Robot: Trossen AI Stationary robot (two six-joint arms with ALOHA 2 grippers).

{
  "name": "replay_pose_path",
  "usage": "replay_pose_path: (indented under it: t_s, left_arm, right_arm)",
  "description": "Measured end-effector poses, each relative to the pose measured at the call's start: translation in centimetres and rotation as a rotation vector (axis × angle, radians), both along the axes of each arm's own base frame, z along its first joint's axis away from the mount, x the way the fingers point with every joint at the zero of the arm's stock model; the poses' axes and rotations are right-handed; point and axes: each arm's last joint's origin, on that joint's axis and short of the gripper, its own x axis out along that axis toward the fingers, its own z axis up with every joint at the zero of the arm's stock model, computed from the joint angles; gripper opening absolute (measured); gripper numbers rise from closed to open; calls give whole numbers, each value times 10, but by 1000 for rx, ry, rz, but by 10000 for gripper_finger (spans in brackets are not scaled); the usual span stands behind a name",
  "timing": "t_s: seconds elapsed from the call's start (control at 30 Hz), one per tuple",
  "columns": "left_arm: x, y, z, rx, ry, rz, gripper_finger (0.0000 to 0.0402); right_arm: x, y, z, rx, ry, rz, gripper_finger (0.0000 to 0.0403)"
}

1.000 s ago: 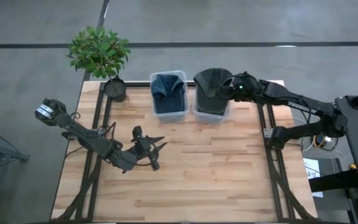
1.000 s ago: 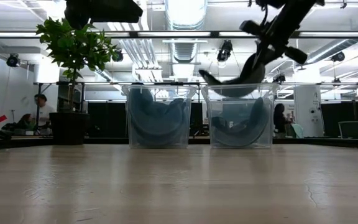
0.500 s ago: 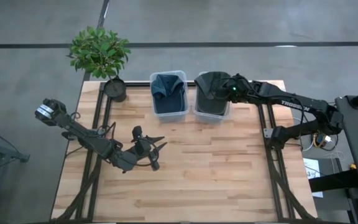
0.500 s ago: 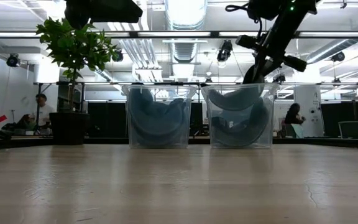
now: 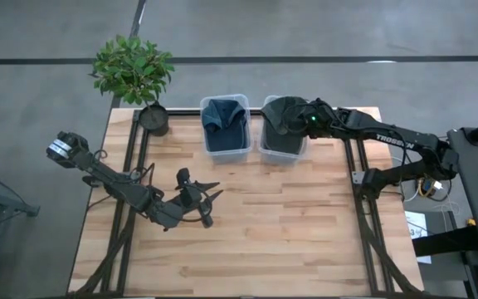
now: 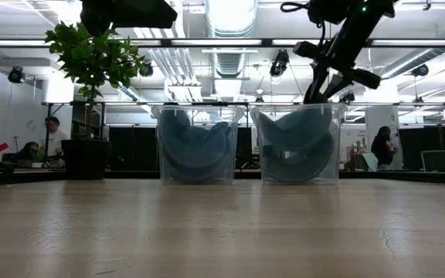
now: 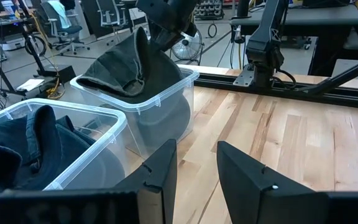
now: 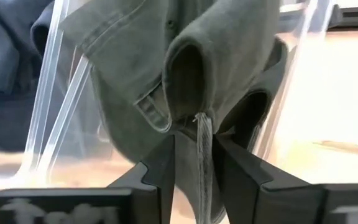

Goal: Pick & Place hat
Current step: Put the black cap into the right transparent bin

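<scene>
The hat (image 5: 280, 115) is dark grey-green and sits in the mouth of the clear right bin (image 5: 282, 154), on top of other dark hats. It also shows in the left wrist view (image 7: 124, 67) and the low view (image 6: 293, 123). My right gripper (image 5: 299, 124) reaches over the bin's right rim and is opening on the hat (image 8: 166, 56). My left gripper (image 5: 208, 199) waits open over the table's middle left, well away from both bins; its fingers (image 7: 166, 168) stand apart. My right gripper (image 8: 194, 146) has a bunched fold at the hat's edge (image 8: 191, 118) between its two part-open fingers, with a thin strap (image 8: 204, 152) hanging down between them. It comes slanting down from the table's right. The hat's crown lies in the bin's opening (image 7: 160, 99), tilted.
A second clear bin (image 5: 225, 124) with dark blue hats stands just left of the right one. A potted plant (image 5: 134, 71) is at the far left corner. The wooden table (image 5: 289, 232) has free room on its near half. People move in the room behind.
My right gripper has moved down, now opening on the hat. The hat, which hung above the right bin's rim, has come down into the bin's mouth.
</scene>
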Motion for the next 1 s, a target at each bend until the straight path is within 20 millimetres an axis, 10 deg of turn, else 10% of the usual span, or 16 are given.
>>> replay_pose_path:
  t_s: [0.63,0.8,1.0]
  left_arm:
    - [0,0,0,-2,0,-2,107]
    - [0,0,0,-2,0,-3,107]
    - [0,0,0,-5,-2,-3,107]
  right_arm:
    - [-36,20,57,-56,47,59,101]
    - [-26,22,79,-178,16,120,86]
    - [-3,8,59,-156,179,160,54]
